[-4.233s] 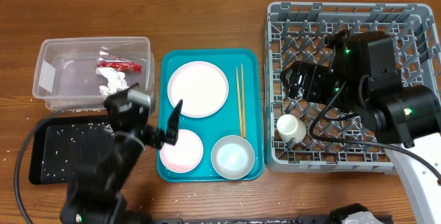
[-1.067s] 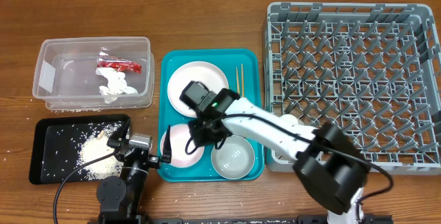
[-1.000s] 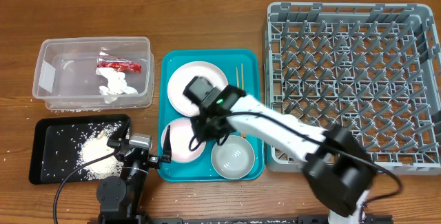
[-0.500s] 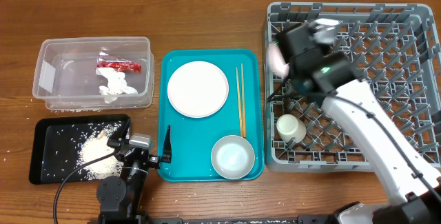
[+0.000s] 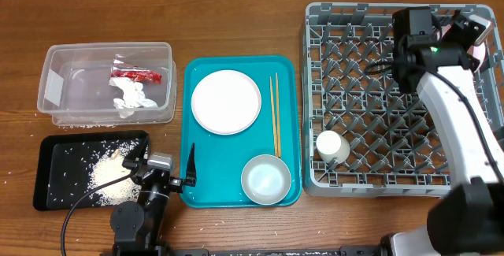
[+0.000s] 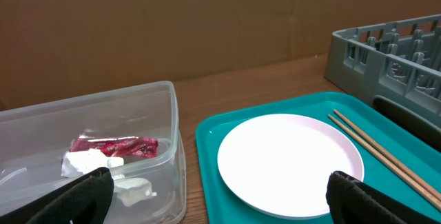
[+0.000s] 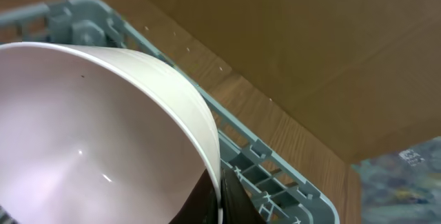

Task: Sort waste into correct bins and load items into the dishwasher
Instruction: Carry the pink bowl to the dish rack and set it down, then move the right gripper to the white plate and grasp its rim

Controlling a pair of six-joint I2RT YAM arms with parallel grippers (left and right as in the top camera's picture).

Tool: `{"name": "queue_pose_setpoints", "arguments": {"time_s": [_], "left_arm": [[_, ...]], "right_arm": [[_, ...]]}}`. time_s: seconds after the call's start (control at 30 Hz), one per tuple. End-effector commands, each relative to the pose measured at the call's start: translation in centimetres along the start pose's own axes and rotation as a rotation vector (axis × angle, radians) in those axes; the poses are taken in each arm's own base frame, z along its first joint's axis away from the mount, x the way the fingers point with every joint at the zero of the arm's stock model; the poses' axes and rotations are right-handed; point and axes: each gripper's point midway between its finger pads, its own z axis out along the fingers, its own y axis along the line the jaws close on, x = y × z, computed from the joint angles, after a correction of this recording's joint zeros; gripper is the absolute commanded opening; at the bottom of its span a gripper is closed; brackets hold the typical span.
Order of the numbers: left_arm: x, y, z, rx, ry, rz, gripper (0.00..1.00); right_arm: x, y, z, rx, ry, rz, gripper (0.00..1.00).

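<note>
My right gripper (image 7: 222, 198) is shut on the rim of a pale pink bowl (image 7: 89, 134), held tilted over the far right corner of the grey dishwasher rack (image 5: 378, 98). In the overhead view the bowl (image 5: 475, 32) shows beside the right gripper (image 5: 461, 29). A white cup (image 5: 332, 146) lies in the rack. On the teal tray (image 5: 240, 199) sit a white plate (image 5: 226, 102), chopsticks (image 5: 275, 114) and a white bowl (image 5: 265, 178). My left gripper (image 6: 220, 203) is open and empty, low at the table's front, facing the plate (image 6: 289, 162).
The clear tub (image 5: 106, 83) at the far left holds a red wrapper (image 5: 135, 74) and white tissue (image 5: 130, 94). The black tray (image 5: 79, 197) in front of it holds rice (image 5: 106, 171). Stray grains lie on the wood around both bins.
The right arm lifted the pink bowl off the teal tray and carried it right, to the rack's far right corner. The left arm has moved lower.
</note>
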Motion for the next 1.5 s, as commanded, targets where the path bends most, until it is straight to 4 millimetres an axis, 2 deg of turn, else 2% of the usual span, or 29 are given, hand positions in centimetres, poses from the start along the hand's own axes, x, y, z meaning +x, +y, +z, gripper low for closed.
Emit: {"name": "queue_pose_setpoints", "arguments": {"time_s": [0.0, 0.13, 0.23, 0.47, 0.57, 0.6, 0.67, 0.7, 0.83, 1.07, 1.1, 1.13, 1.2, 1.23, 1.3, 1.47], "left_arm": [[0.1, 0.0, 0.0, 0.0, -0.007, 0.02, 1.0], [0.1, 0.0, 0.0, 0.0, -0.007, 0.02, 1.0], [0.1, 0.0, 0.0, 0.0, -0.007, 0.02, 1.0], [0.1, 0.0, 0.0, 0.0, -0.007, 0.02, 1.0], [0.1, 0.0, 0.0, 0.0, -0.007, 0.02, 1.0], [0.1, 0.0, 0.0, -0.001, -0.007, 0.02, 1.0], [0.1, 0.0, 0.0, 0.0, -0.007, 0.02, 1.0], [0.1, 0.0, 0.0, 0.0, -0.007, 0.02, 1.0], [0.1, 0.0, 0.0, -0.001, -0.007, 0.02, 1.0], [0.1, 0.0, 0.0, 0.0, -0.007, 0.02, 1.0], [0.1, 0.0, 0.0, -0.001, -0.007, 0.02, 1.0], [0.1, 0.0, 0.0, 0.0, -0.007, 0.02, 1.0], [0.1, 0.0, 0.0, 0.0, -0.007, 0.02, 1.0], [0.1, 0.0, 0.0, 0.0, -0.007, 0.02, 1.0], [0.1, 0.0, 0.0, 0.0, -0.007, 0.02, 1.0], [0.1, 0.0, 0.0, 0.0, -0.007, 0.02, 1.0]], "right_arm": [[2.4, 1.8, 1.3, 0.041, 0.026, -0.094, 0.04], [6.2, 4.0, 1.5, 0.041, 0.084, -0.229, 0.04], [8.2, 5.2, 0.9, 0.039, 0.087, -0.31, 0.04], [9.4, 7.0, -2.3, -0.018, 0.039, -0.347, 0.04], [10.0, 7.2, -3.0, -0.033, 0.051, -0.342, 0.05], [10.4, 7.2, -3.1, -0.04, 0.067, -0.349, 0.08], [11.1, 7.3, -3.4, -0.06, 0.099, -0.363, 0.29], [11.0, 7.3, -3.7, -0.065, 0.101, -0.371, 0.35], [10.5, 7.2, -5.8, -0.093, 0.127, -0.327, 0.47], [11.5, 10.1, -13.9, -0.371, 0.279, -0.333, 0.53], [12.2, 11.3, -16.2, -0.472, 0.304, -0.379, 0.56], [12.7, 12.0, -17.1, -0.522, 0.317, -0.403, 0.56], [14.9, 14.5, -20.9, -0.732, 0.384, -0.496, 0.62], [16.7, 16.5, -24.6, -0.943, 0.447, -0.574, 0.63], [18.2, 18.2, -28.5, -1.158, 0.546, -0.579, 0.65], [19.8, 20.7, -32.1, -1.399, 0.629, -0.537, 0.66]]}}
